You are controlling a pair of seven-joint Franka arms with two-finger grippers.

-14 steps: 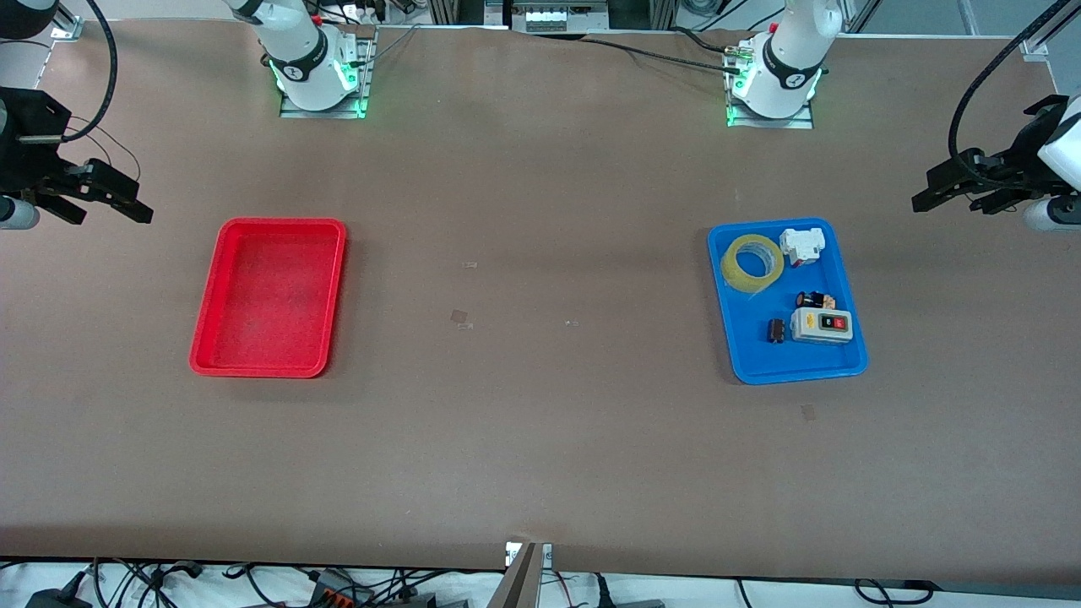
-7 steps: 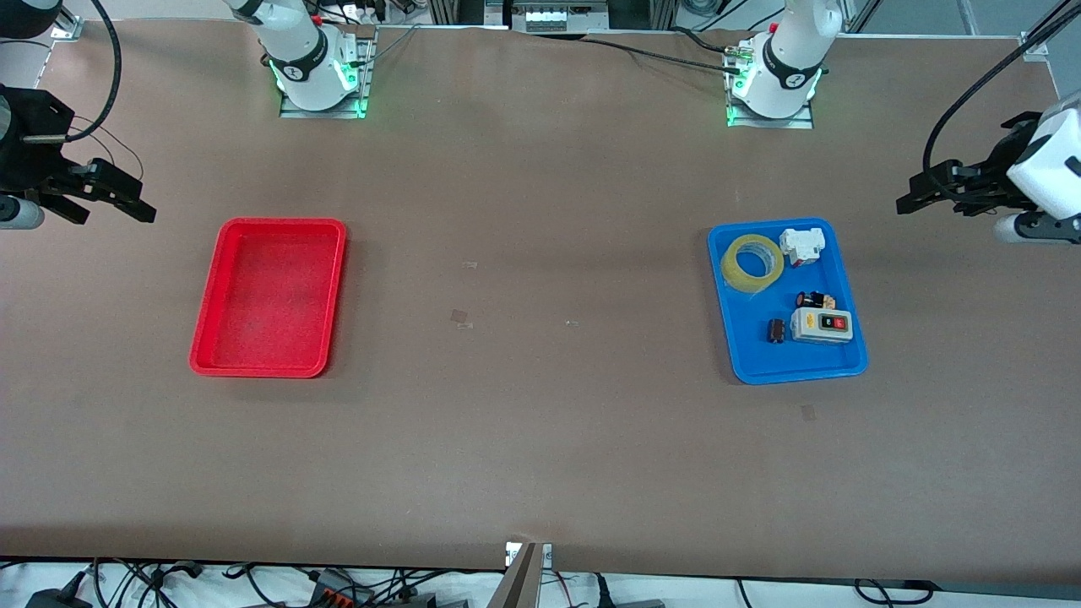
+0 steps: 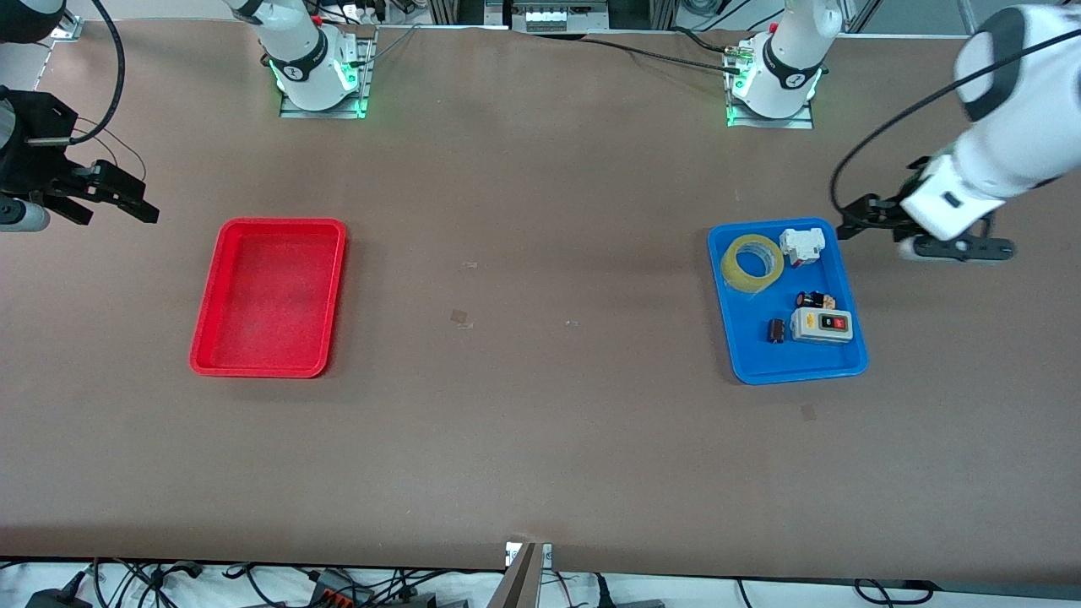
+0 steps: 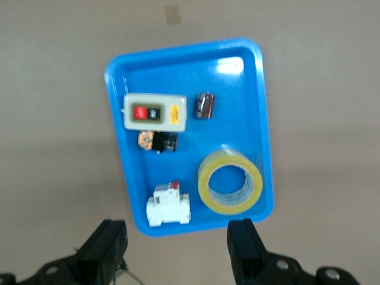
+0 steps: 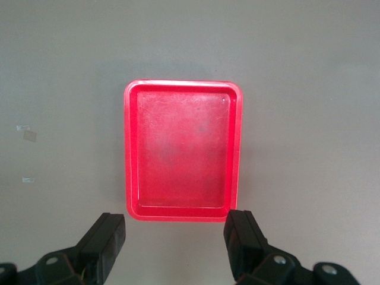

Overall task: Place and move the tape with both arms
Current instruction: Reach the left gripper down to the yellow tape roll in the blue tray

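Note:
The tape (image 3: 751,263), a yellowish ring, lies flat in the blue tray (image 3: 760,359), in the corner nearest the robots' bases. It also shows in the left wrist view (image 4: 230,189). My left gripper (image 3: 851,223) is open and empty, in the air over the table just off the tray's edge beside the white block; its own view (image 4: 177,249) shows the jaws wide apart. My right gripper (image 3: 127,203) is open and empty over the table at the right arm's end, off the red tray (image 3: 270,295); its own view (image 5: 176,243) shows the jaws wide apart.
The blue tray also holds a white block (image 3: 801,246), a grey switch box (image 3: 822,325), a small dark cylinder (image 3: 775,330) and a small black-and-orange part (image 3: 815,300). The red tray (image 5: 183,148) has nothing in it. Small tape scraps (image 3: 460,317) lie mid-table.
My left arm has swung in from the table's end toward the blue tray, its gripper now at the tray's edge. My right gripper has barely moved.

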